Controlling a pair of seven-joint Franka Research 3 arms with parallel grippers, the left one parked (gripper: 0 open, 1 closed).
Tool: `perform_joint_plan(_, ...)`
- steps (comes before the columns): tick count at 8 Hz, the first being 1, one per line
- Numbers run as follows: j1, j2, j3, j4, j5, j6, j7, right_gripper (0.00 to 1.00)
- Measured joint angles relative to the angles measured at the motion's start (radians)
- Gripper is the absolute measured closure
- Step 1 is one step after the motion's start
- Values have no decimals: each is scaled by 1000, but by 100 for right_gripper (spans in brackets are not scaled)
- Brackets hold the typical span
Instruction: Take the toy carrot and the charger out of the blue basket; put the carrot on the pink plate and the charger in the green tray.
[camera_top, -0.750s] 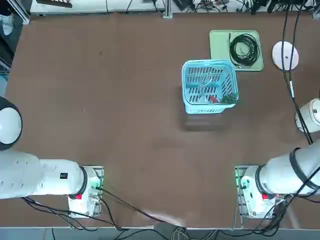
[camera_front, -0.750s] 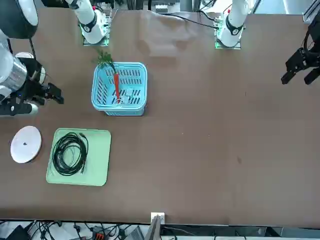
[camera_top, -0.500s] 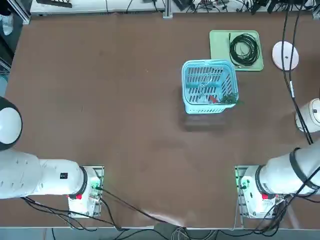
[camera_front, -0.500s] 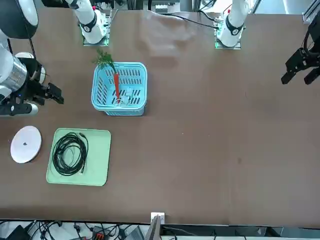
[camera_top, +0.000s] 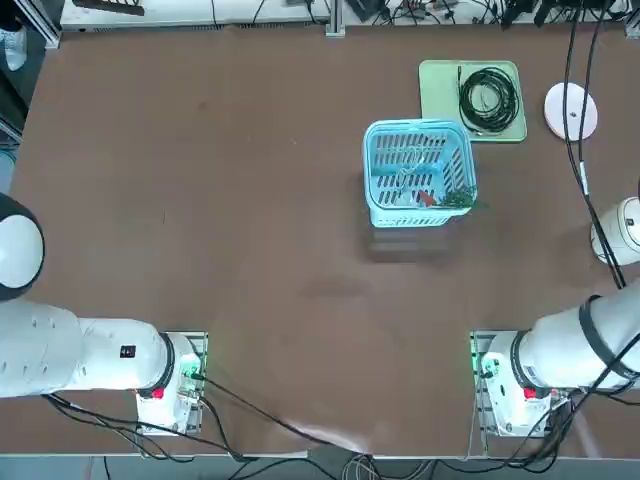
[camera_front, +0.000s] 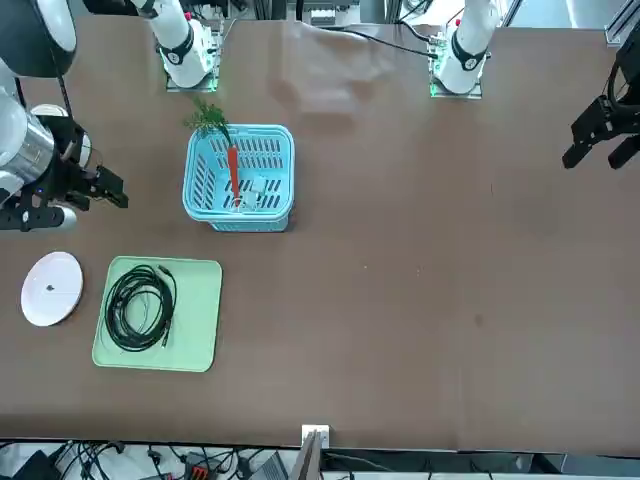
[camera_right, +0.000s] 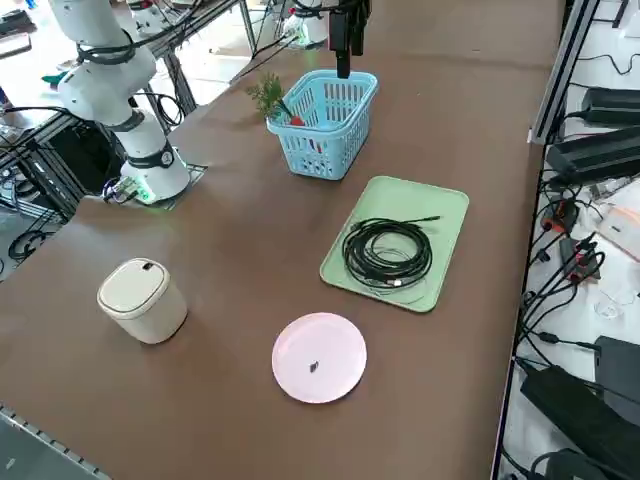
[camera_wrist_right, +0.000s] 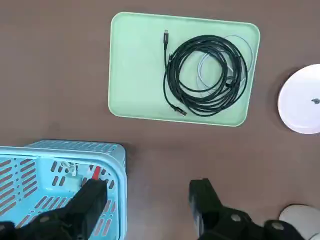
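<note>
The blue basket stands right of the table's middle. Inside it the toy carrot leans with its green tuft over the rim, beside the white charger. My right gripper hangs open and empty over bare table just right of the basket, touching nothing. The green tray lies beyond the basket. The pink plate sits to the tray's right.
A coiled black cable fills most of the green tray. A white lidded pot stands near the table's right edge, close under my right arm.
My right arm has stayed where it was. The basket, tray and plate have not moved.
</note>
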Motion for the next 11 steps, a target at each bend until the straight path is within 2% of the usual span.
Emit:
perform_joint_plan(3,15,0,11,-19,8,-1,0,0)
perform_joint_plan(5,55,-8,15,-82,47,33,15,0)
perform_joint_plan(7,77,-59,16,-217,79,146,45,0)
perform_joint_plan(11,183,-204,20,-584,84,445,177,0)
